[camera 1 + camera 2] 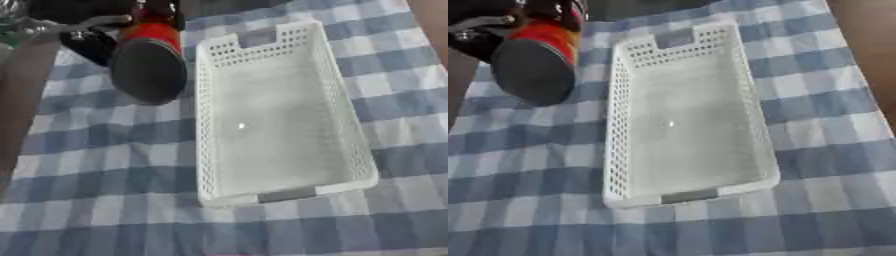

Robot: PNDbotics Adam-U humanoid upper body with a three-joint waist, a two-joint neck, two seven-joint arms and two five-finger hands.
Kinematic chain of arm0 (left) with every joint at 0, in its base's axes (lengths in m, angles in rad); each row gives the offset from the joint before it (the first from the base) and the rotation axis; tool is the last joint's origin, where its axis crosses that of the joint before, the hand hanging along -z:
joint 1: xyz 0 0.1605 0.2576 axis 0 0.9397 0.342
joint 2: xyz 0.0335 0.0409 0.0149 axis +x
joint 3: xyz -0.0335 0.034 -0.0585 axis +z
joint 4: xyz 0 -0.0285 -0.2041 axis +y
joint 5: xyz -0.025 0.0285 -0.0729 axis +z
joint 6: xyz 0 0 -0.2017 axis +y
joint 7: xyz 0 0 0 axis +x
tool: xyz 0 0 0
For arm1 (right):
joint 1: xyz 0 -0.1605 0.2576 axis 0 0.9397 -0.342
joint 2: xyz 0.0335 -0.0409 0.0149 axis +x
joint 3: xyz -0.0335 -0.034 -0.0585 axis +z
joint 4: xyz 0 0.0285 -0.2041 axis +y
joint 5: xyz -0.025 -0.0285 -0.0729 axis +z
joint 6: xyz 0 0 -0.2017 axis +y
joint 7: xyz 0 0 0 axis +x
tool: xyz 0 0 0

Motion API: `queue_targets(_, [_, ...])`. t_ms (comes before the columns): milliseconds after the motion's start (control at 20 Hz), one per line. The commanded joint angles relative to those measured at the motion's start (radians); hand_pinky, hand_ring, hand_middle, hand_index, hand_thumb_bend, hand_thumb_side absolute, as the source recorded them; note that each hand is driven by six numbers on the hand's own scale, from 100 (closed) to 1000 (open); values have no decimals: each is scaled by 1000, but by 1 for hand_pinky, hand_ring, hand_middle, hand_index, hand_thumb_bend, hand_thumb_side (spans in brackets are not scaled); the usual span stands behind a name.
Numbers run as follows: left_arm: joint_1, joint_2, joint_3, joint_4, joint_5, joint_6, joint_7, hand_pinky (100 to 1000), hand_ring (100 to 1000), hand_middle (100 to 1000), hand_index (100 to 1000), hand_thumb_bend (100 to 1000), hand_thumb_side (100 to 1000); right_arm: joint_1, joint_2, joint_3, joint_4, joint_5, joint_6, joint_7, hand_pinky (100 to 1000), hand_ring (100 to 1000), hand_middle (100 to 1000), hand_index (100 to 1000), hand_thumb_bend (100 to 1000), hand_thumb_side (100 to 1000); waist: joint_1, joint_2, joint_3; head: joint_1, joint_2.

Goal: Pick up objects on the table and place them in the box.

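A red cylinder with a dark round base point(149, 67) hangs above the cloth at the upper left, its base turned toward me. My left hand point(87, 35), black with silver parts, comes in from the top left corner and is curled round the cylinder's upper part. The cylinder is just left of the far left corner of the white perforated box point(203, 130). The box lies lengthwise in the middle of the table with nothing inside it. My right hand shows in neither view.
A blue and white checked cloth point(105, 200) covers the table. Bare brown surface shows along the left edge point(16, 110) and at the upper right point(868, 45).
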Motion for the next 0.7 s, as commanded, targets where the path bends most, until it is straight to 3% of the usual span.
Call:
queue_targets(50, [-59, -4, -25, -11, 27, -29, -28, 100, 199, 279, 410, 791, 100, -20, -17, -9, -7, 11, -5, -12, 351, 526, 650, 816, 100, 1000, -10, -25, -6, 13, -1])
queue_targets(700, [-233, -121, -124, 12, 109, -73, -156, 100, 194, 276, 411, 747, 100, -18, -22, -15, -5, 27, 3, -30, 351, 526, 651, 816, 100, 1000, 2, -47, -55, 19, 6])
